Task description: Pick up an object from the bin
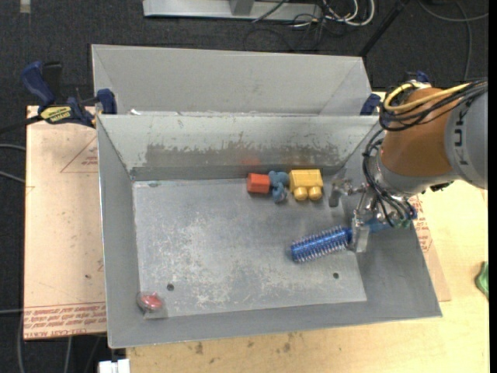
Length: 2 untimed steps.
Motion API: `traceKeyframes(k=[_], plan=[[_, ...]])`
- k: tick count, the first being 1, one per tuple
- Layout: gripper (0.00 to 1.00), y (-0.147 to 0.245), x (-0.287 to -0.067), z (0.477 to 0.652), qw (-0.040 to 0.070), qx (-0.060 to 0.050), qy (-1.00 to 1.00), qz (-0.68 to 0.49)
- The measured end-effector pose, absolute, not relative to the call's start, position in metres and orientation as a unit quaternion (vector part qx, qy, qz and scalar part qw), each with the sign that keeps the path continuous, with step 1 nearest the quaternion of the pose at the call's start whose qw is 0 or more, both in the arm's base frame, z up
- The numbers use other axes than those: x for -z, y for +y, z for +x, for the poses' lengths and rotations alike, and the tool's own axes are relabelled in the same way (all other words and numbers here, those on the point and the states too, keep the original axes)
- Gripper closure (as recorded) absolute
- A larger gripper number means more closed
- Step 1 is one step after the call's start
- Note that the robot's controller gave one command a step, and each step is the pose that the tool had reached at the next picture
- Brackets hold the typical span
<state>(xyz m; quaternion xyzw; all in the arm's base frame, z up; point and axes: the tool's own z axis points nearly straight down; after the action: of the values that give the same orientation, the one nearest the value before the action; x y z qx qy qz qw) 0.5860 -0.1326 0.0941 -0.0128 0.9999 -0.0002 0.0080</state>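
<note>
Dark carpet point(62, 22) lies round the grey metal bin point(233, 142), with loose cables point(342, 6) trailing across it beyond the bin's far wall. From the right the arm comes in under its orange cover point(411, 142), and the gripper point(362, 233) hangs low over the floor of the bin, close to the right-hand sloping wall.

Directly at the gripper's tip, and running away from it toward the left and slightly nearer the front, lies a blue ridged piece point(320, 244), long and narrow, something like a coiled spring or a brush. Its near end seems to meet the gripper, though the wrist and its wiring crowd that spot, so I cannot tell whether the tool is spread apart, closed, or clamped on the piece. The rest of the blue piece rests flat on the metal.

Behind the gripper and to its left, against the foot of the back wall, sit three things in a row: a yellow block point(305, 185) nearest the tool, a small blue piece point(278, 189) touching it, and an orange block point(258, 183) just beyond. Far from the gripper, in the opposite front corner, lies a small pink thing point(150, 301) on its own.
</note>
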Motion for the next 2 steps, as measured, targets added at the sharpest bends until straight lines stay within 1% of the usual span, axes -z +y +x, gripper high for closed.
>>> traceKeyframes(k=[1,2], plan=[[0.0,-0.1294,-0.0781,0.5515,0.008,0.001,1.0,0.028],[1.0,-0.1273,-0.0702,0.5469,0.001,0.0,1.0,0.027]])
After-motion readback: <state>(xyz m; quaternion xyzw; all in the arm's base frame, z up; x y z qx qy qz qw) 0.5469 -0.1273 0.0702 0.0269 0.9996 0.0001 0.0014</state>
